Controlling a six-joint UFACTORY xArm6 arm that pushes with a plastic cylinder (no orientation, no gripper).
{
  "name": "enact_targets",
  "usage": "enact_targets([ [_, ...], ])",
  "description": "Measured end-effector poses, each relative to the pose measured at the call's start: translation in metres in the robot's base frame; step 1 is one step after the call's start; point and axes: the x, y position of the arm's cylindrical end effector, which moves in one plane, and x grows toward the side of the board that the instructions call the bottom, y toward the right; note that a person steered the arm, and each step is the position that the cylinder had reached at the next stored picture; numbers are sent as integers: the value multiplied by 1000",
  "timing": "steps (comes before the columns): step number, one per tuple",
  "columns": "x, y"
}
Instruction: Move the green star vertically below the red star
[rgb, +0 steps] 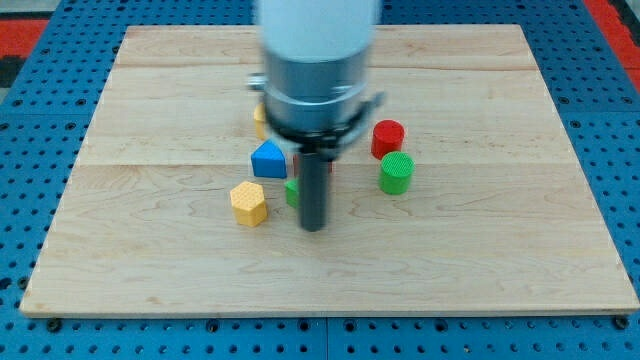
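Observed as a wide, pale grey-white cylindrical arm body (318, 40), blurred at its edges, stepping down to a darker grey metallic collar (317, 108) with small lugs at each side, and ending in a straight dark grey rod (314, 185) with my tip (314, 228) squared off.

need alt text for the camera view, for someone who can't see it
My tip rests on a wooden board, right beside a mostly hidden green block, with a yellow hexagonal block to the view's left. A blue block sits above those; a red cylinder and green cylinder lie to the view's right.
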Motion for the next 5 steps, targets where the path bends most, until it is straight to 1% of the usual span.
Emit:
enact_targets([
  [1, -11, -45],
  [2, -38, -23],
  [3, -48, -22],
  [5, -41, -2],
])
